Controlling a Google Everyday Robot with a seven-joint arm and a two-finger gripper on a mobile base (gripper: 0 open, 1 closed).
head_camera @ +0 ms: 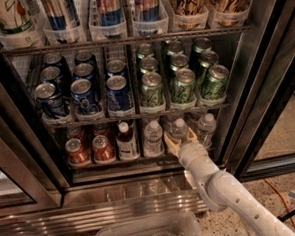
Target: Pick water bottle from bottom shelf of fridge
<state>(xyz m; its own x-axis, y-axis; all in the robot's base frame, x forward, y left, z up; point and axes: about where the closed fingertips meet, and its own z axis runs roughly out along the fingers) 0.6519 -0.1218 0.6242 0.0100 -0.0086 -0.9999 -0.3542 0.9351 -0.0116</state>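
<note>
The fridge (237,109) stands open in front of me. On its bottom shelf (120,165) stand three clear white-capped water bottles: left (152,137), middle (178,128), right (207,128). My gripper (182,139), on a white arm coming up from the lower right, is at the shelf's front. Its tan fingers (171,144) stand spread on either side of the middle water bottle's lower part, and the bottle stands upright on the rack. The bottle's base is hidden behind the gripper.
A dark brown white-capped bottle (125,140) and red cans (102,148) stand left of the water bottles. Blue cans (84,96) and green cans (183,85) fill the rack above. A clear plastic bin (144,233) lies on the floor below. An open door edge (285,76) is at the right.
</note>
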